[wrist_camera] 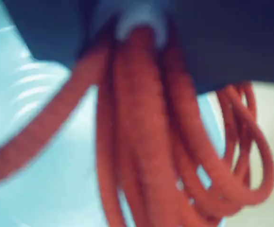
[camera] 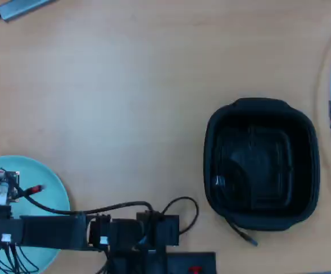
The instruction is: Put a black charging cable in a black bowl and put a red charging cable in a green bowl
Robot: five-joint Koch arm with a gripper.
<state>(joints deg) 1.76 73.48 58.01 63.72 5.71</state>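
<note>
Hand (wrist_camera: 139,28) is clamped on the red charging cable (wrist_camera: 141,142), loops hanging over the green bowl (wrist_camera: 47,179) at the lower-left table (camera: 125,85) edge in overhead view. Black charging cable (camera: 234,188) lies inside the black bowl (camera: 261,164), one plug end trailing over its near rim.

There are two bowls: one black bowl (camera: 261,165) and one green bowl (camera: 50,184). There are several cables, among them one red cable (wrist_camera: 151,151), one pale cable along the right edge, and one black cable (camera: 238,171) coiled inside the black bowl, its plug end trailing over the rim at five o'clock. One arm (camera: 68,231) reaches over the green bowl.
</note>
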